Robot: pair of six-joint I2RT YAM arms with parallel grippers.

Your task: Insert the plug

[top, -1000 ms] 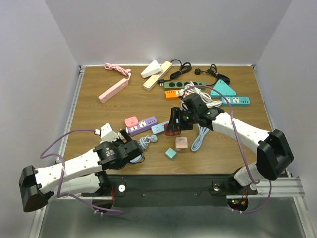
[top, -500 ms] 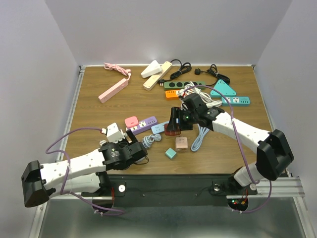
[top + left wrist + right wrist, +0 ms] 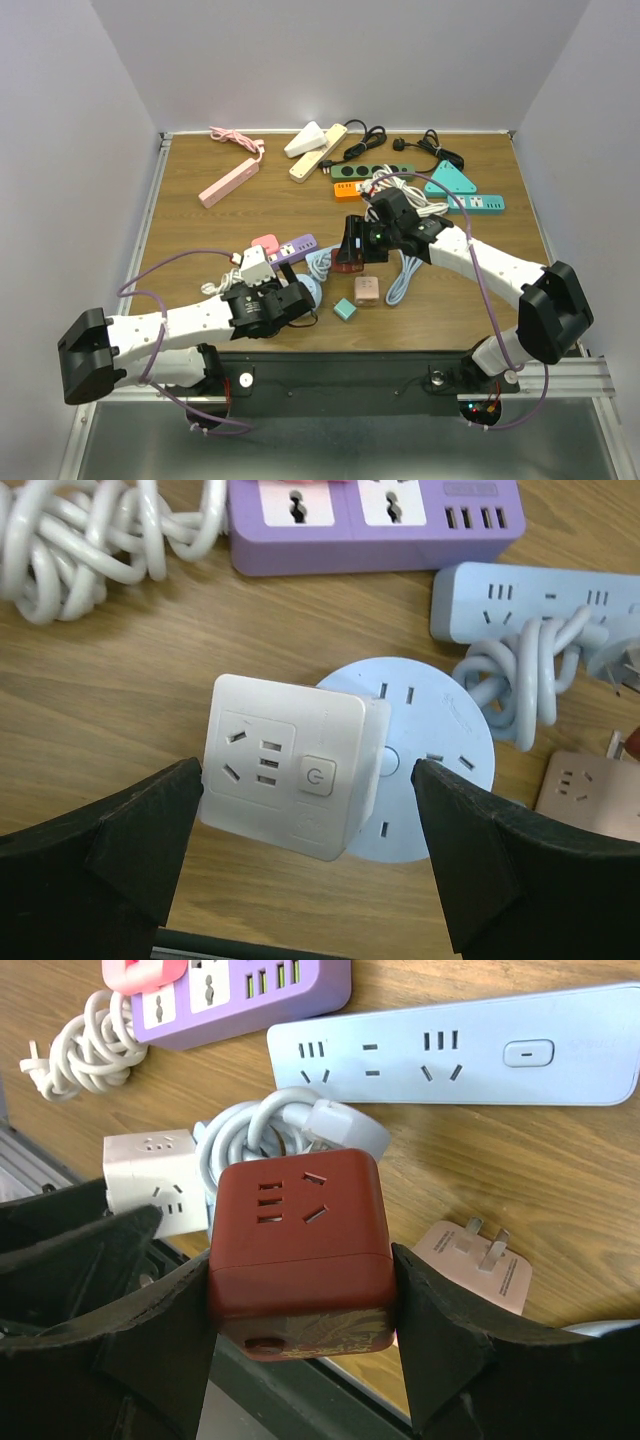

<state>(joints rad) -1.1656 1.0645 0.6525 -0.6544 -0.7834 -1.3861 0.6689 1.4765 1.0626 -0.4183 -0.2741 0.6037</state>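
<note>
Top view: left gripper (image 3: pixel 298 303) near the table's (image 3: pixel 200 240) front edge, right gripper (image 3: pixel 350 252) mid-table. Left wrist: spread jaws flank the white adapter (image 3: pixel 285 765) atop the round blue socket (image 3: pixel 445 780), perhaps unseated; next, press squarely. Right wrist: jaws clamp a red cube socket (image 3: pixel 300 1250).

A pink power strip (image 3: pixel 229 183) lies at the upper left of the wooden surface (image 3: pixel 190 240); a cream power strip (image 3: pixel 318 152) at top centre; a teal triangular socket block (image 3: pixel 450 180) at upper right.
</note>
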